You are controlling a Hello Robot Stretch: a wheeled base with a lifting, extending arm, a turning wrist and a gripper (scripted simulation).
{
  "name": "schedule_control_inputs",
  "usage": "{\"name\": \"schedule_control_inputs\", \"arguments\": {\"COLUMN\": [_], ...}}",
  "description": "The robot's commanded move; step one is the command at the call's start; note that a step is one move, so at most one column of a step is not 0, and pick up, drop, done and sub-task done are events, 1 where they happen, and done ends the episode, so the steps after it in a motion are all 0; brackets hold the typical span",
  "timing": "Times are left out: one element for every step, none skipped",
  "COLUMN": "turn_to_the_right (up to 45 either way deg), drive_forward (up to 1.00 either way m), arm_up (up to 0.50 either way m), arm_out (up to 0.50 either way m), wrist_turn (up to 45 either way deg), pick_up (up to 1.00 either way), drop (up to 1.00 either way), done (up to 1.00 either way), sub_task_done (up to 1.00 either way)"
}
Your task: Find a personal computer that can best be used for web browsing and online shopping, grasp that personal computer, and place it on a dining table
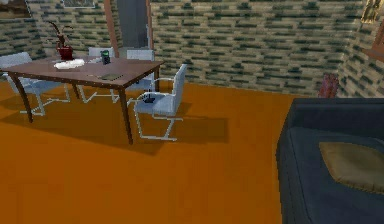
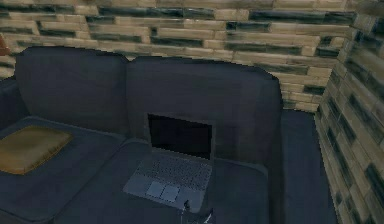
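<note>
Since the laptop [image 2: 172,160] sits lid-up on the dark sofa [image 2: 240,100] seat, with the screen standing near the backrest and the keyboard deck flat on the seat, I'd treat it as a stiff, thin, fairly light slab with a weak hinge and a smooth, likely slippery shell. Best hold, as I judge it: the front or side edge of the keyboard deck, not the screen, which could fold or crack under load. The soft seat means the deck may sink if pushed. Gripper [image 2: 198,213] tips poke up at the arm side view's bottom edge, just below the deck's front right corner. Touching or short of it, can't tell; same for the finger state and whether it holds anything. Tan cushion [image 2: 30,148] lies well apart on the left seat. Drop target, the wooden dining worktop [image 1: 40,72], stands across the orange floor [image 1: 150,170] with white chairs [image 1: 165,100] round it.
</note>
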Motion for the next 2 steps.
{"name": "schedule_control_inputs", "arguments": {"turn_to_the_right": [0.0,0.0], "drive_forward": [0.0,0.0], "arm_up": [0.46,0.0], "arm_out": [0.0,0.0], "wrist_turn": [0.0,-45.0], "pick_up": [0.0,0.0], "drop": [0.0,0.0], "done": [0.0,0.0], "sub_task_done": [0.0,0.0]}}
